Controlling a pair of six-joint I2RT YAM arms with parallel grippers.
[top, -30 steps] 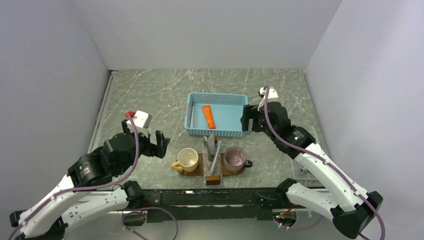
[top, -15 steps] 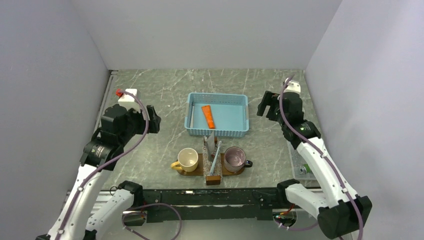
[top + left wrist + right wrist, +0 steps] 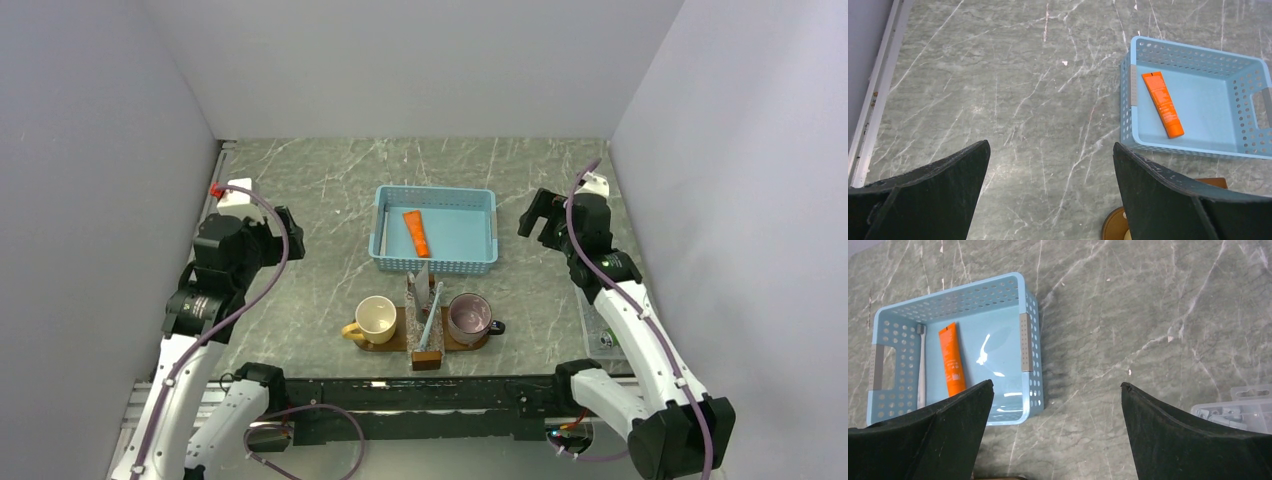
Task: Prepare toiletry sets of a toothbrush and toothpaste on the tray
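Left arm: raised high from its base, elbow bent, wrist tipped down to the table.
Left gripper: jaws stood wide apart, held nothing, touched nothing.
Right arm: stretched up and away from its base, wrist tipped down, gripper turned toward the middle.
Right gripper: jaws wide apart also, empty, above bare table.
Basket: between the two grippers; in each wrist view it lay ahead of the jaws and off to one side.
Tube: orange, flat on the basket floor, well apart from both jaws.
Tray: nearer the bases than both jaws, with two cups on it.
Toothbrush: on the tray, between the cups, tilted.
Second toothbrush: in the basket, just beside the tube, along the wall.
Clear box: on the table under the right forearm.
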